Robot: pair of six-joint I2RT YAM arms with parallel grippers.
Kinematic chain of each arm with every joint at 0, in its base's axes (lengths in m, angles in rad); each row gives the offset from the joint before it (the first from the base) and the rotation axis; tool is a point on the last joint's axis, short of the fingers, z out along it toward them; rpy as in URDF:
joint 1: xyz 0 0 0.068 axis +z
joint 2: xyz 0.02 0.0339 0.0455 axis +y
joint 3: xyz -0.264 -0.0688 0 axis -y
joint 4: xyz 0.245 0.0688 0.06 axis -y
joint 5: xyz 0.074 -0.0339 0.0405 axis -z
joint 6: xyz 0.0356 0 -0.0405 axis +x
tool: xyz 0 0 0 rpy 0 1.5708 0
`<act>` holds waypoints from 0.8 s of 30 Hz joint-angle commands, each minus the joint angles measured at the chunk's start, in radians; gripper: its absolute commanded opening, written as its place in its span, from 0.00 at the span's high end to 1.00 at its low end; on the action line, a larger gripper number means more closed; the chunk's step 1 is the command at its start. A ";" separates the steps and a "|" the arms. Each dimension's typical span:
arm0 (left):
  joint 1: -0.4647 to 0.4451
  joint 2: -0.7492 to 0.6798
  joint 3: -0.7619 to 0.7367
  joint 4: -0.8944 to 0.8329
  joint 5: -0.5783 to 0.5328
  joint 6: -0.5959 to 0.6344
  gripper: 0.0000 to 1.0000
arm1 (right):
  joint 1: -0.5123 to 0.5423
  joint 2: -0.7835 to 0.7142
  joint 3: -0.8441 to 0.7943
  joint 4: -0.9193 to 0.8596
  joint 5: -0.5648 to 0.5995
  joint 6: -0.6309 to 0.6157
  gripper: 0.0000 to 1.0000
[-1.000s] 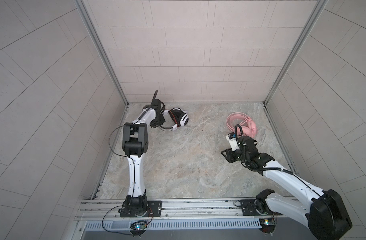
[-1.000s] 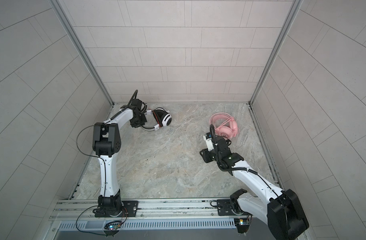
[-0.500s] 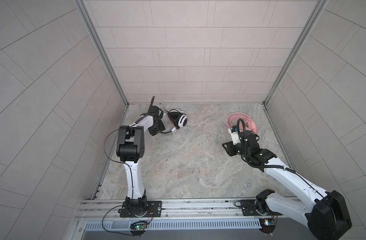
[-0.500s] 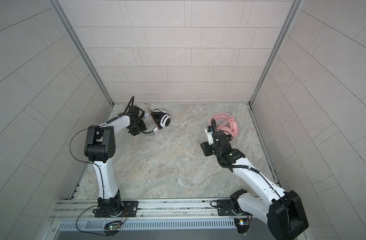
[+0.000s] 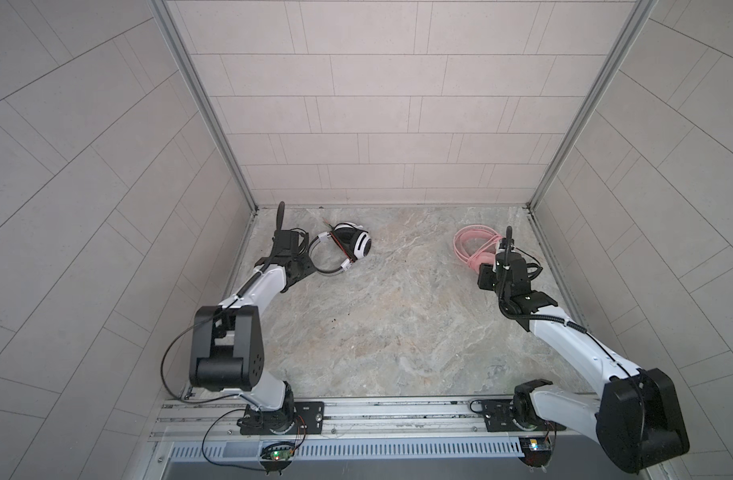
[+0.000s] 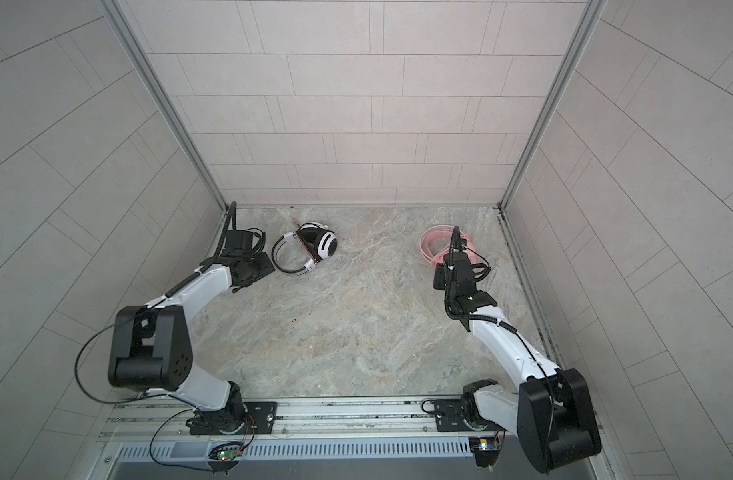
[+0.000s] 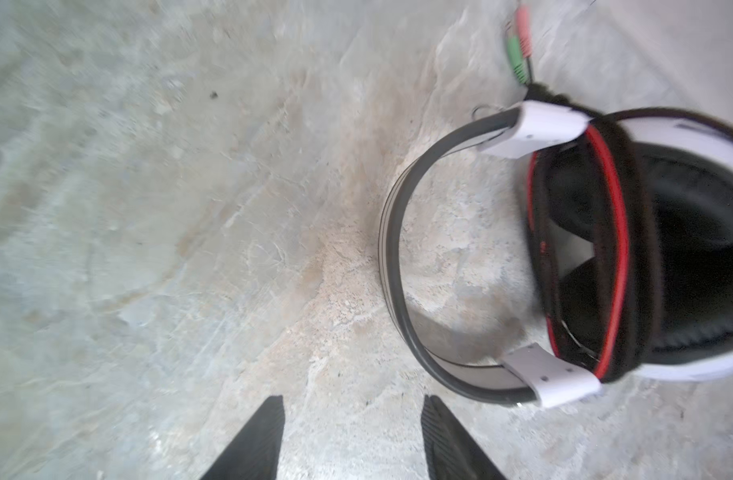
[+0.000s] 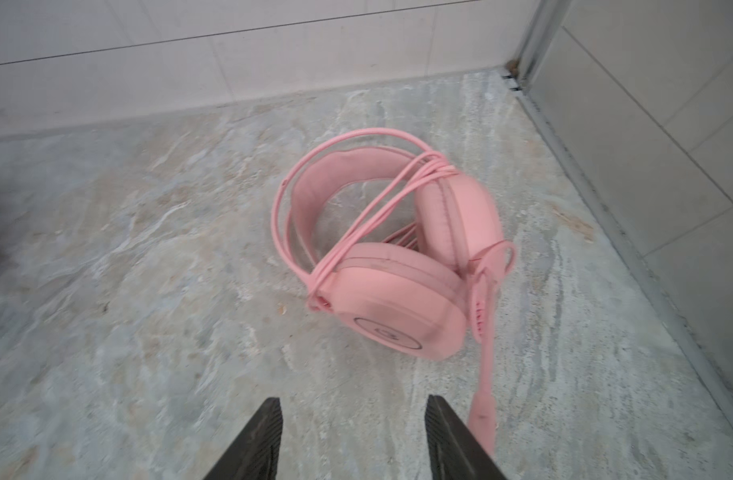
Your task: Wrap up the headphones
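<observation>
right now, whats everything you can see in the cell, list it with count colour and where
white-and-black headset: one, white and black with red trim, back left of the tabletop
audio plugs: two, one green, one pink, between that headset and the back wall
pink headset: one, all pink, cable wound around it, back right
tabletop: one, grey-beige marbled, cell floor
tiled walls: three, pale grey, left, back, right
rail: one, metal, front edge, under both arm bases
left gripper: one, black, open, empty, beside the white-and-black headset's band
right gripper: one, black, open, empty, just short of the pink headset
</observation>
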 commanded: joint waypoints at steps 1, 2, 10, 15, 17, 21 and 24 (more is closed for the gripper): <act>0.004 -0.114 -0.108 0.184 -0.076 0.031 0.40 | -0.016 0.038 0.001 0.110 0.116 -0.020 0.39; 0.004 -0.146 -0.154 0.224 -0.101 0.034 0.40 | -0.022 0.055 -0.001 0.127 0.143 -0.034 0.38; 0.004 -0.342 -0.501 0.669 -0.296 0.203 0.39 | -0.057 0.154 -0.176 0.486 0.366 -0.166 0.30; 0.007 -0.262 -0.638 0.978 -0.284 0.326 0.37 | -0.080 0.270 -0.212 0.676 0.382 -0.248 0.26; 0.008 -0.189 -0.631 1.015 -0.259 0.357 0.36 | -0.082 0.285 -0.212 0.701 0.353 -0.230 0.26; 0.017 -0.111 -0.633 1.126 -0.133 0.459 0.35 | -0.078 0.340 -0.298 0.923 0.176 -0.296 0.26; 0.018 0.014 -0.662 1.262 -0.073 0.480 0.35 | -0.075 0.406 -0.344 1.073 0.114 -0.340 0.26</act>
